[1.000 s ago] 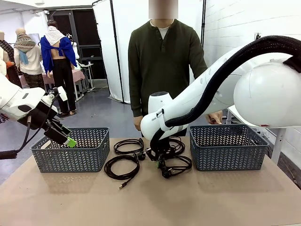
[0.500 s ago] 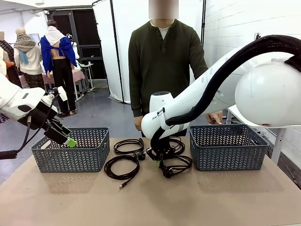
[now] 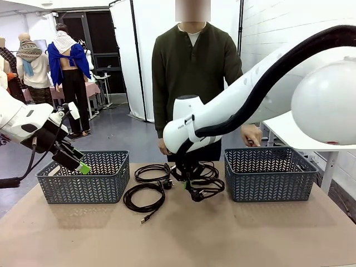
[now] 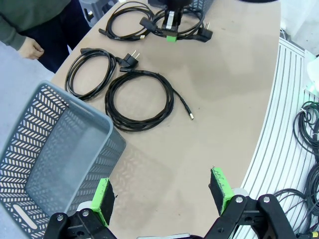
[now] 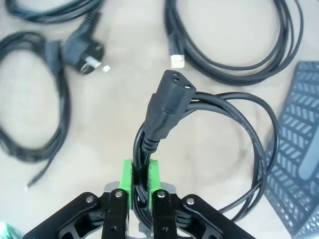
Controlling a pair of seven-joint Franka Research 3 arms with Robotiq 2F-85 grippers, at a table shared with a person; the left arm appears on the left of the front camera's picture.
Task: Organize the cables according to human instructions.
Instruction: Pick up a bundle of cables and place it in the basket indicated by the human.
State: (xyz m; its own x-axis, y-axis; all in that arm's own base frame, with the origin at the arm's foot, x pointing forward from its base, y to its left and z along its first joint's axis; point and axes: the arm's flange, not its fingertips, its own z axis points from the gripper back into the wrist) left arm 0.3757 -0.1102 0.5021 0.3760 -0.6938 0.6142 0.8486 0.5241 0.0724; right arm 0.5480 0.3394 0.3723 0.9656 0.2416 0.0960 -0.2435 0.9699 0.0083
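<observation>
My left tool (image 4: 160,194) hung with its fingers spread wide, a grey basket (image 4: 30,134) close under one finger. Out ahead of it two cables lay loose on the table (image 4: 224,89), a coil with a round plug (image 4: 92,72) and, nearer the tool, a coil with a small metal end (image 4: 139,102). Farther on, my right tool (image 5: 141,181) pinched a third cable (image 5: 167,102) between its green pads, the socket end sticking out past the fingertips, with a second basket (image 3: 270,175) just beside it.
</observation>
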